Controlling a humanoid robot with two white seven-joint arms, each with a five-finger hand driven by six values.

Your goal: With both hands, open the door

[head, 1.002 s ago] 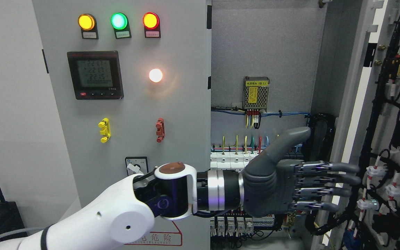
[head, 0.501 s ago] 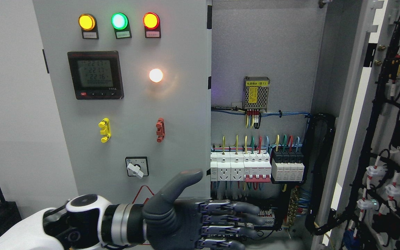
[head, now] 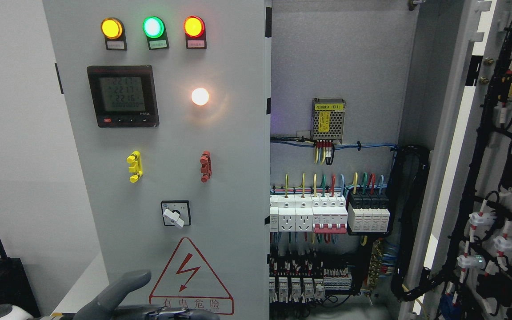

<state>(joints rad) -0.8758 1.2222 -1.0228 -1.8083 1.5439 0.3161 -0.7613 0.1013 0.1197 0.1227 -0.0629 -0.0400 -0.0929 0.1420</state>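
The grey cabinet's left door (head: 171, 142) is closed; it carries three lamps, a meter (head: 122, 96) and a rotary switch (head: 175, 214). At the picture's right the right door (head: 454, 146) stands swung wide, its wired inner face toward me. Between them the cabinet interior (head: 336, 58) is exposed, with a power supply (head: 328, 119) and a row of breakers (head: 327, 213). My left hand (head: 131, 302) shows only at the bottom edge, low in front of the left door. Its thumb is raised, its fingers lie flat, and it holds nothing. The right hand is out of view.
A warning triangle (head: 190, 278) marks the lower left door. Black cable bundles (head: 409, 213) run down the cabinet's right inner side. Relays and wiring (head: 505, 231) cover the open door. A dark box (head: 2, 280) sits at the lower left by the white wall.
My left arm has pulled back from the open right door's edge, moving down and left across the cabinet until only the hand remains at the bottom edge. The right door has stayed open.
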